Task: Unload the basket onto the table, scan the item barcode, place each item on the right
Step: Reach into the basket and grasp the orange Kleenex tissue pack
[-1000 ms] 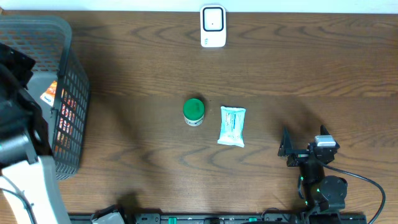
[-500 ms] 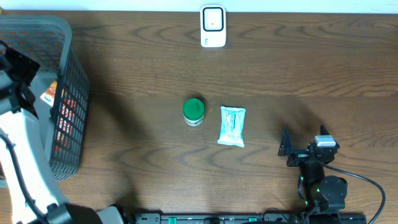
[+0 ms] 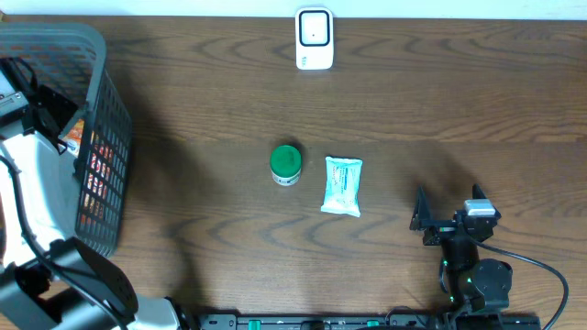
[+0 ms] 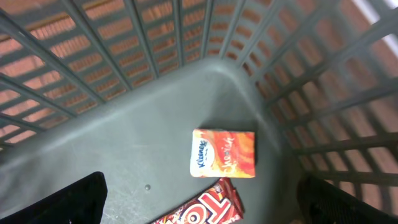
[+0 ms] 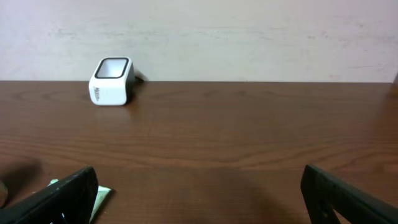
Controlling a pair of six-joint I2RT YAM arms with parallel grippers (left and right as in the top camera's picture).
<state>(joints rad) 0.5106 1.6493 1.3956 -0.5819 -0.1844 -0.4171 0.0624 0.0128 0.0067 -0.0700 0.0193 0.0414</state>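
My left gripper (image 4: 200,204) hangs open inside the grey basket (image 3: 103,137) at the table's left edge. Below it on the basket floor lie an orange tissue pack (image 4: 223,152) and a red candy bar (image 4: 208,208), and it touches neither. The white barcode scanner (image 3: 314,38) stands at the far middle of the table, also seen ahead as the scanner (image 5: 112,81) in the right wrist view. A green-lidded jar (image 3: 285,164) and a white-teal packet (image 3: 343,185) lie mid-table. My right gripper (image 3: 448,207) rests open and empty near the front right.
The basket's tall slatted walls (image 4: 298,81) close in around the left gripper on all sides. A pale wall (image 5: 249,37) runs behind the table's far edge. A corner of the packet (image 5: 99,196) shows beside my right gripper's left finger.
My left arm has shifted to the right over the basket, and its gripper now sits deeper inside. The right arm and the table items have not moved.
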